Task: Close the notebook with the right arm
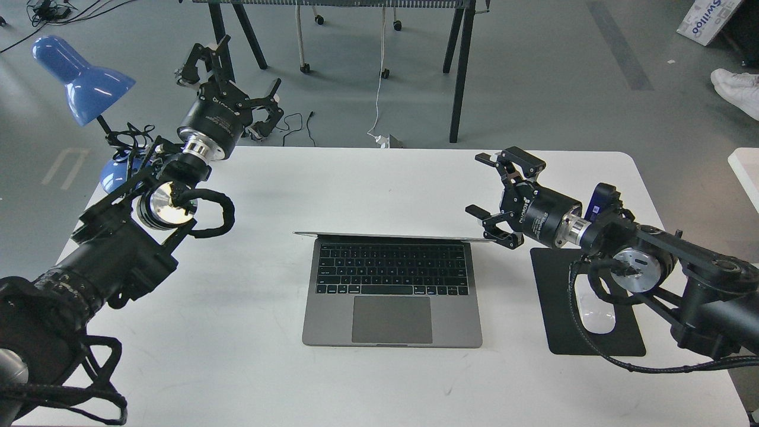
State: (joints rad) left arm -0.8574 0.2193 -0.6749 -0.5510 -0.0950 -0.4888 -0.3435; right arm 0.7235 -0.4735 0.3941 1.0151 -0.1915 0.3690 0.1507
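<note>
The notebook (392,290) lies open in the middle of the white table (379,184), its grey metal base flat on the surface with the black keys toward the far side and the large trackpad toward me. From my head view its lid shows only as a thin edge along the far side of the keyboard, so I cannot see the screen face. Just right of the notebook's far right corner sits my right gripper (487,190), fingers spread wide and holding nothing; its lower fingertip is very close to the lid's right end, but I cannot tell whether it touches. The right arm (646,255) runs back from there toward the right edge of the view, passing over a black mouse pad (557,320) that lies flat on the table right of the notebook. A white mouse (598,314) rests on that pad, partly behind a looped black cable. Left of the notebook, well apart from it, my left arm (118,249) reaches up past the table's far left corner, and the left gripper (228,74) hangs out over the floor beyond the table, fingers apart and empty. A blue lamp (80,80) stands farther left of the notebook, at the far left corner of the table.
</note>
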